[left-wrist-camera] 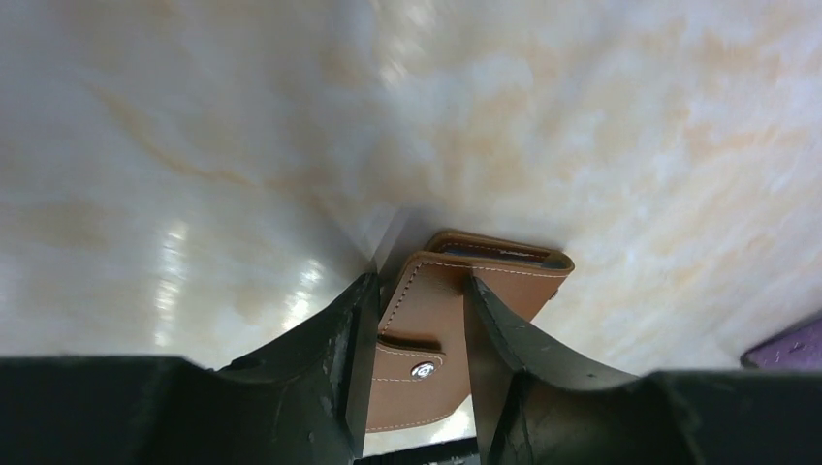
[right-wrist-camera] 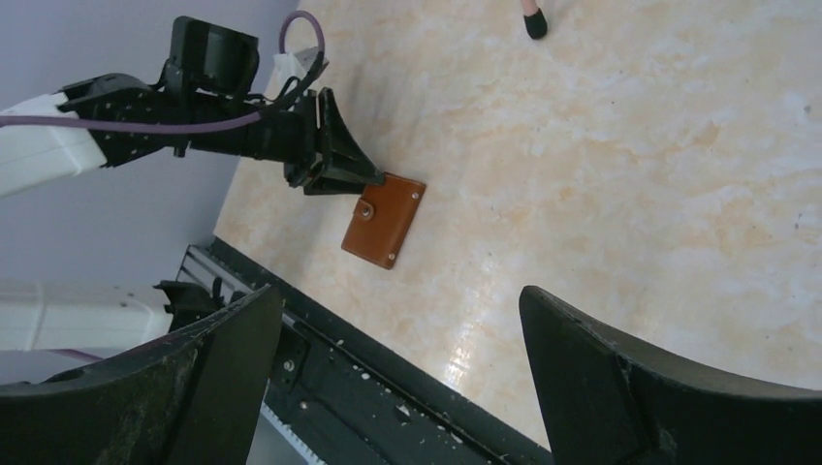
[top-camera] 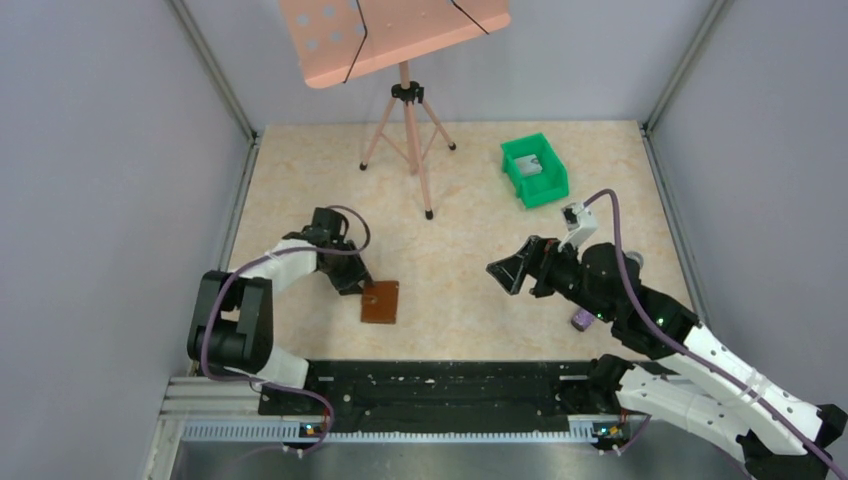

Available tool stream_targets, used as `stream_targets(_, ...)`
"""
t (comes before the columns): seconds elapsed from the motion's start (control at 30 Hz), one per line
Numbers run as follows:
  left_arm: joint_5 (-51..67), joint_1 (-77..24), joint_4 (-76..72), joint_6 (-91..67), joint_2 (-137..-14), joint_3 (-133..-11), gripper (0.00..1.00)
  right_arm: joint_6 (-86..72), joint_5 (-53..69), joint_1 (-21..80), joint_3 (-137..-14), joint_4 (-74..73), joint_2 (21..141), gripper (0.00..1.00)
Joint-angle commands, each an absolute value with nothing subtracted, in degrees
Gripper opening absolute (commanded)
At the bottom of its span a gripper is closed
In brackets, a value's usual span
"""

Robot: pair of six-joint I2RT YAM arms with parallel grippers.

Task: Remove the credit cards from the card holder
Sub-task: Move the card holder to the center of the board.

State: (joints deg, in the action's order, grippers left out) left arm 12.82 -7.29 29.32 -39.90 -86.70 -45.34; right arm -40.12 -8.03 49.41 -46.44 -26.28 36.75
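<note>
1. Task item position: the card holder (top-camera: 380,302) lies flat and closed on the tabletop (top-camera: 470,215), close to the near edge and left of centre. Its snap tab (left-wrist-camera: 405,356) is fastened. No credit cards show at the holder; only a dark slot edge is visible at its far end.
2. Left end effector (left-wrist-camera: 423,281): the fingers straddle the corner of the card holder that faces the far-left corner of the tabletop. One finger sits just beside the leather edge and the other overlaps the cover. It cannot be told whether the jaws clamp the leather.
3. Right end effector (top-camera: 505,270): the jaws are wide apart and empty. It is held above the tabletop right of centre, well apart from the card holder.
4. Hazard, slip: contact at one corner only is likely to let the holder pivot or slide toward the near edge under any pull.
5. Hazard, fastened tab: with the snap shut the cards are probably out of reach, and forcing the cover risks dragging the whole holder.
6. Hazard, pinch: squeezing the closed cover may press the cards tighter into their slots.
7. Surroundings: a green bin (top-camera: 552,190) stands near the far-right corner and holds a pale grey flat piece (top-camera: 533,166) that cannot be identified. A tripod stand (top-camera: 405,95) stands near the middle of the far edge.
8. Obstruction: neither object lies between the end effectors and the card holder.
</note>
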Motion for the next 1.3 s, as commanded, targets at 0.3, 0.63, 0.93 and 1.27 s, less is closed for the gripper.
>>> stream_targets(0.3, 9.74, -20.92, 31.23, -44.64, -72.15, -39.01, 0.53, -50.32, -5.81, 50.01, -37.04, -23.06, 35.03, 0.75)
stream_targets(0.63, 7.41, -23.26, 33.38, -42.58, -67.89, -35.50, 0.49, -61.00, 3.04, 50.23, -24.64, 0.88, 48.58, 0.53)
stream_targets(0.93, 15.87, -23.52, 23.51, -43.53, -72.33, -30.33, 0.38, -59.90, 3.37, 54.63, -28.02, 18.02, 71.04, 0.53)
stream_targets(1.27, 20.90, -24.02, 18.88, -47.26, -68.76, -25.60, 0.34, -63.14, 1.87, 58.29, -29.80, 29.49, 87.42, 0.53)
